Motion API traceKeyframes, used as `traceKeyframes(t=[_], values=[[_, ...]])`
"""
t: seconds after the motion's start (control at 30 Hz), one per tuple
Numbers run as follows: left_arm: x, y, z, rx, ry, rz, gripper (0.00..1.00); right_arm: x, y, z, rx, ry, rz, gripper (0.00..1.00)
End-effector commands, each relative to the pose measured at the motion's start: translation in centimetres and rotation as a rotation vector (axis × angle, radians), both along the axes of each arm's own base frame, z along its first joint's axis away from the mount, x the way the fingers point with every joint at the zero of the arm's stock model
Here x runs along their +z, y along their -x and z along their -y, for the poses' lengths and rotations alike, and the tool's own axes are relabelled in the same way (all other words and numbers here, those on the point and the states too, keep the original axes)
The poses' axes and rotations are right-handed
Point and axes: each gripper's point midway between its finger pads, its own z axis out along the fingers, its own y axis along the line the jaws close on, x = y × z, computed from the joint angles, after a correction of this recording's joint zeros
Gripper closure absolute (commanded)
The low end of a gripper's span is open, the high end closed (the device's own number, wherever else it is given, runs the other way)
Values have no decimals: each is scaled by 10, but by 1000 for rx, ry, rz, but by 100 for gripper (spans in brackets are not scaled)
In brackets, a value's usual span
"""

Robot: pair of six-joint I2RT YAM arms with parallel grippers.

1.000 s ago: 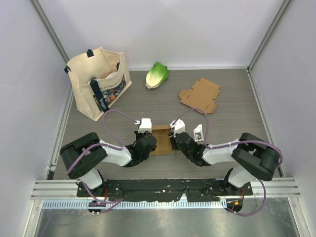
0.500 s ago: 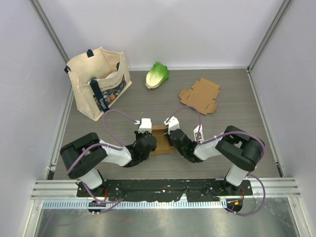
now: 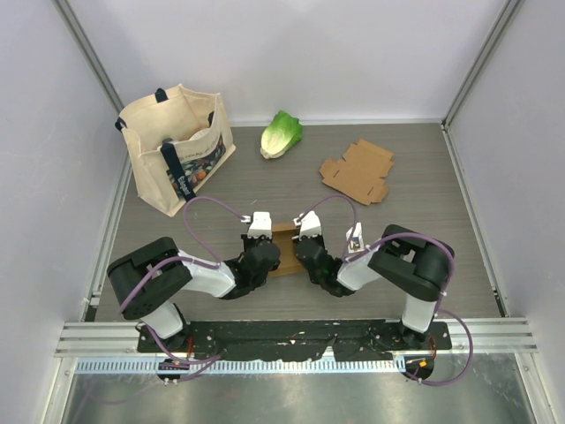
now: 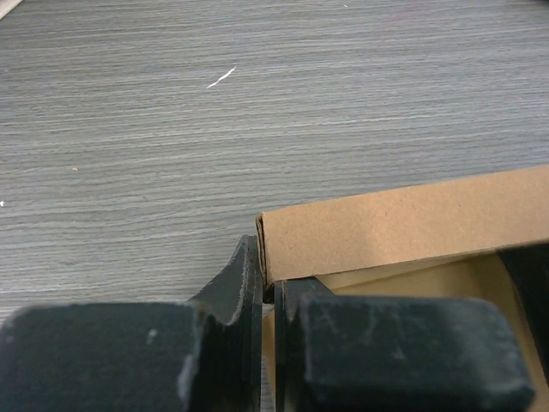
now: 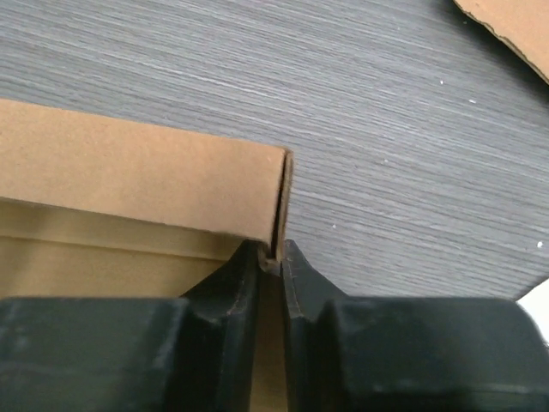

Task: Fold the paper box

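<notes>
The brown paper box (image 3: 286, 240) sits low in the middle of the table, between both arms. My left gripper (image 3: 272, 257) is shut on the box's left wall. The left wrist view shows that wall's edge (image 4: 273, 249) pinched between the two black fingers, with the gripper (image 4: 268, 287) at the corner. My right gripper (image 3: 301, 252) is shut on the box's right wall. In the right wrist view the thin cardboard wall (image 5: 279, 206) runs down into the narrow gap at the gripper (image 5: 273, 257). The box's floor is mostly in view between the grippers.
A beige tote bag (image 3: 177, 146) stands at the back left. A green lettuce (image 3: 281, 133) lies at the back centre. A flat unfolded cardboard blank (image 3: 357, 170) lies at the back right, its corner also visible as cardboard (image 5: 515, 26).
My right arm has swung left toward the box and its jaws have closed onto the right wall. The left gripper and the box have stayed put.
</notes>
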Motion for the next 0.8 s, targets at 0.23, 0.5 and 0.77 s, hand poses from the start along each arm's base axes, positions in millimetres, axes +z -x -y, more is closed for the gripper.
traceKeyframes(t=[0.23,0.5,0.77], values=[[10,-4,-1,40,20,29,100,34,49,42,83,-154,-99,50],[10,-4,-2,41,20,30,100,50,51,12,246,-185,-70,51],[10,-3,0,34,23,28,100,59,15,0,215,-162,4,49]])
